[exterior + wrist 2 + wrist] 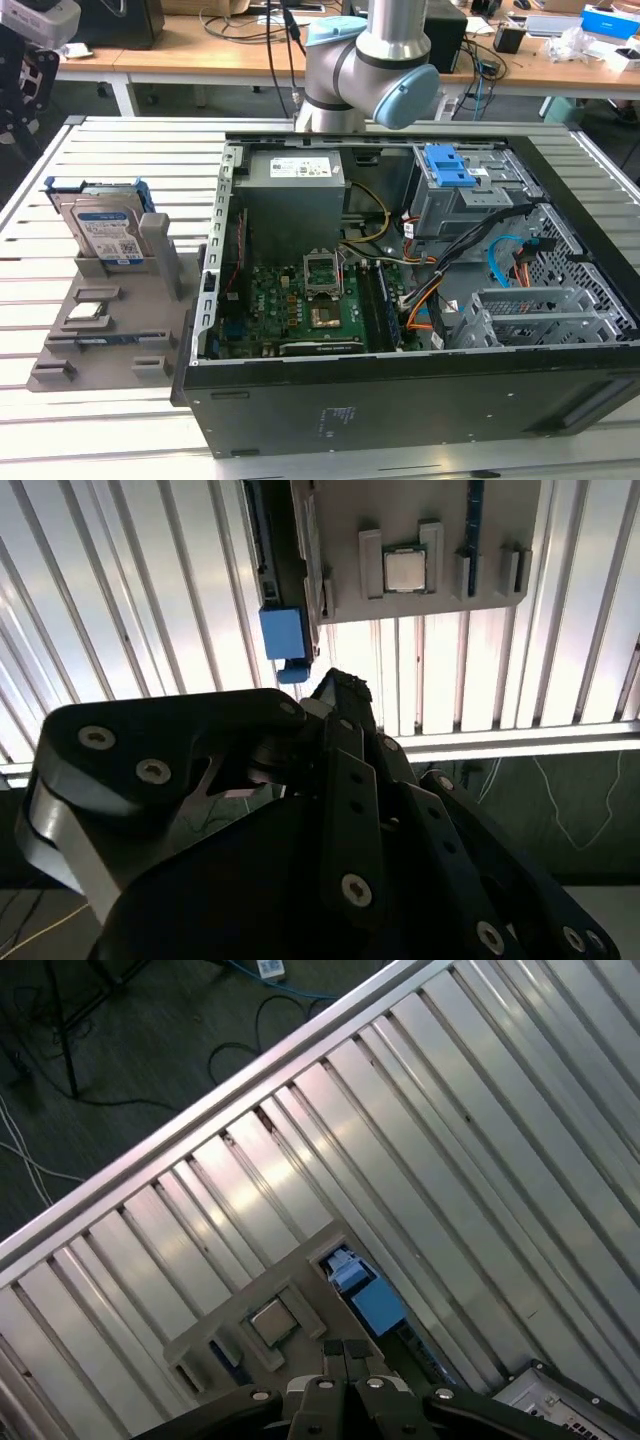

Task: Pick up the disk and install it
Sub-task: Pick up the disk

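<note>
The gripper has its two dark fingers drawn together, tip against tip, with nothing between them. In the second wrist view the gripper shows side-on as stacked black links ending in one narrow point. Just past that point, and by my reading below it, is the disk, apart from the fingers and untouched. It stands on its long edge in a slot of the grey holder, so it turns its thin edge toward the gripper. That edge runs away from the fingertips roughly in line with them, and the blue bracket's corner is the nearest part.

In the first wrist view the disk sits just ahead of the tips, with the processor chip beside it in its own recess. In the exterior view the disk stands upright, label face showing.

Everything rests on a slatted metal table. Beyond the holder lies the open computer case, and the arm rises behind that.
</note>
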Tool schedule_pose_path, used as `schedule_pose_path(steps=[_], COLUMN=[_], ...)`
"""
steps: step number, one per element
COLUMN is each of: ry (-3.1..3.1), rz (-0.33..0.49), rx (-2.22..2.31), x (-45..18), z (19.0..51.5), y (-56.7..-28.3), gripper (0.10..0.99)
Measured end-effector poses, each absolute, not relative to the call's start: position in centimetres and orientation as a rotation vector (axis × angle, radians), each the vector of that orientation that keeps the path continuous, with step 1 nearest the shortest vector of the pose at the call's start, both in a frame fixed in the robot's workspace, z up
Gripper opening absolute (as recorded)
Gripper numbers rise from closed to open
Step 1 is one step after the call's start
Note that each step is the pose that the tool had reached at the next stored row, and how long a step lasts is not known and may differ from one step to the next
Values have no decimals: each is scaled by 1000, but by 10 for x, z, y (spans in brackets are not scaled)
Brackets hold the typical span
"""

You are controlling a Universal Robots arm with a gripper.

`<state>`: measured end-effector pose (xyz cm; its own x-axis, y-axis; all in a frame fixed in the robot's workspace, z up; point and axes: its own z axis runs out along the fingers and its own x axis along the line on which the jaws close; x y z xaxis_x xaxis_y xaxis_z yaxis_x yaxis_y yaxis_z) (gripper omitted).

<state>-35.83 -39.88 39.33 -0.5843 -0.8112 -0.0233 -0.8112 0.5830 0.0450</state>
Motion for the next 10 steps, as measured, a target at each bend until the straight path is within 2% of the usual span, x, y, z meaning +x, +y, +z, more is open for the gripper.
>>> schedule_pose_path(steps=[10], ry=[2676], rz=[80], rx=[-1651], x=[-358], z=[393], y=[-399], gripper=[106])
